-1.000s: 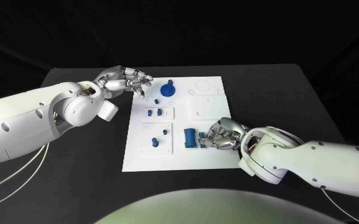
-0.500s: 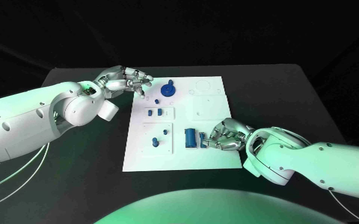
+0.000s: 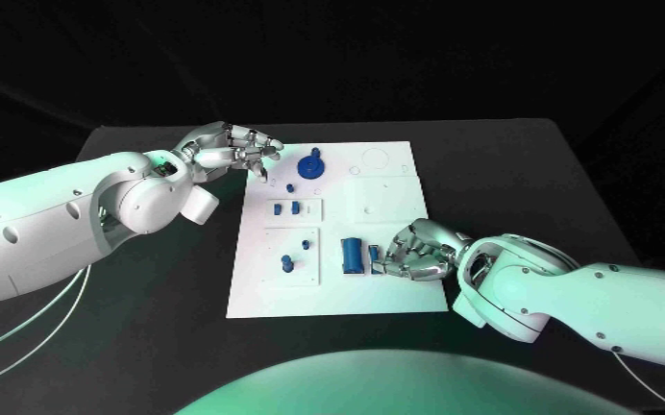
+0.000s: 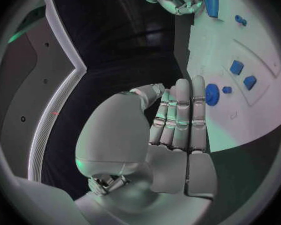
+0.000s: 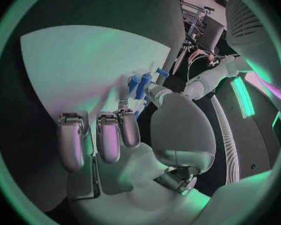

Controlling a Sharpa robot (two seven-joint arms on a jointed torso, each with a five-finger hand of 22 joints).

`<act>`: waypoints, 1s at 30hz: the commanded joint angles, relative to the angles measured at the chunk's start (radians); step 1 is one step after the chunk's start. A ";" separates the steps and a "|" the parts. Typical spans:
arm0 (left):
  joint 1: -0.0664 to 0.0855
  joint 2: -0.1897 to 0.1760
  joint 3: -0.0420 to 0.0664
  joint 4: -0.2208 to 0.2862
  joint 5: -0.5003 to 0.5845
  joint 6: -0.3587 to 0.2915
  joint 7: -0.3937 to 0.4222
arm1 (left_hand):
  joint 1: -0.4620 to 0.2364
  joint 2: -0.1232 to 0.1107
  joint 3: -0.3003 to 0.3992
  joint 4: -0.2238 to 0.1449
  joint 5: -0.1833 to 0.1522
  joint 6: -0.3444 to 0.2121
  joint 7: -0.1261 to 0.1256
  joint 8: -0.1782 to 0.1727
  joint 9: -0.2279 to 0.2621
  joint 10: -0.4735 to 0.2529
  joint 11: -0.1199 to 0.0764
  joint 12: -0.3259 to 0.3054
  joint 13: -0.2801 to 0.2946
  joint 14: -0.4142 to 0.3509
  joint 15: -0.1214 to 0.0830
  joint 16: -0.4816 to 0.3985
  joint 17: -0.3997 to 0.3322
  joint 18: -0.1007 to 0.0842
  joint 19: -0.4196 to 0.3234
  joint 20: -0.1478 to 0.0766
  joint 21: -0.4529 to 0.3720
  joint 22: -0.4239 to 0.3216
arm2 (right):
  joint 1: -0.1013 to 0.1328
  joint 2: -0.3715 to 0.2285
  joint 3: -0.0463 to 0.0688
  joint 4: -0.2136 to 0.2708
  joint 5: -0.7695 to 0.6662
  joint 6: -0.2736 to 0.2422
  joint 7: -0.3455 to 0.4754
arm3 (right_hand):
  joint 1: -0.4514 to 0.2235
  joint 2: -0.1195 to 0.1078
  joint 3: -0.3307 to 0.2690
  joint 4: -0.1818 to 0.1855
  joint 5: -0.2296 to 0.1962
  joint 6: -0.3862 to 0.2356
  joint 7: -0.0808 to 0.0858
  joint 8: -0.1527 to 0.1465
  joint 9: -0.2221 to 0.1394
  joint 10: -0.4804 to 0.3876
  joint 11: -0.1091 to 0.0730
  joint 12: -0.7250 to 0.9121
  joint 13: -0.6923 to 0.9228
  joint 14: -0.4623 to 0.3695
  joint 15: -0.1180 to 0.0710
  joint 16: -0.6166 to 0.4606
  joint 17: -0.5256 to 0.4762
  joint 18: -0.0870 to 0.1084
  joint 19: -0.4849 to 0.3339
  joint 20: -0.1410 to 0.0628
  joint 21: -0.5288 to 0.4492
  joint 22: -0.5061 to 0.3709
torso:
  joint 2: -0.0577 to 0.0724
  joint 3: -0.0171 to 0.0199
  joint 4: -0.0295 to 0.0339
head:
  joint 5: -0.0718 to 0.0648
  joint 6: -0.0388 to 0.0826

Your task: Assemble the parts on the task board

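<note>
**Right hand works the board's near edge**

Right hand (image 3: 416, 250) sits on the task board (image 3: 388, 295), fingers curled against a small blue part (image 3: 376, 259); whether it truly grips, I cannot tell. Just left stands the tall blue block (image 3: 352, 256). Left hand (image 3: 229, 150) hovers by the far-left corner, fingers apart, holding nothing, near the round blue part (image 3: 312, 165) above the black worktop (image 3: 527, 175).

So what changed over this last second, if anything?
Very little. The right hand shifted slightly along the task board's near right part, fingers curled beside the blue parts there. The left hand stayed at the board's far left corner, and the parts kept their places.
</note>
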 commanded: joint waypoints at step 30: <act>0.000 0.002 0.001 -0.001 -0.003 0.016 0.006 | -0.001 0.003 0.009 0.003 0.004 -0.010 0.002 -0.005 0.004 -0.010 0.003 -0.008 -0.002 0.000 0.005 -0.006 0.003 0.013 0.002 0.007 -0.004 -0.002 | -0.001 0.039 0.000 -0.062 -0.066 0.005 -0.013 | 0.066 0.025 -0.011 -0.016 0.001 0.007 0.001 -0.008 0.003 0.029 -0.007 0.006 0.145 0.093 -0.006 0.004 0.212 -0.004 0.095 -0.005 0.008 0.250 | 0.000 -0.0003 -0.0004 | 0.002 0.000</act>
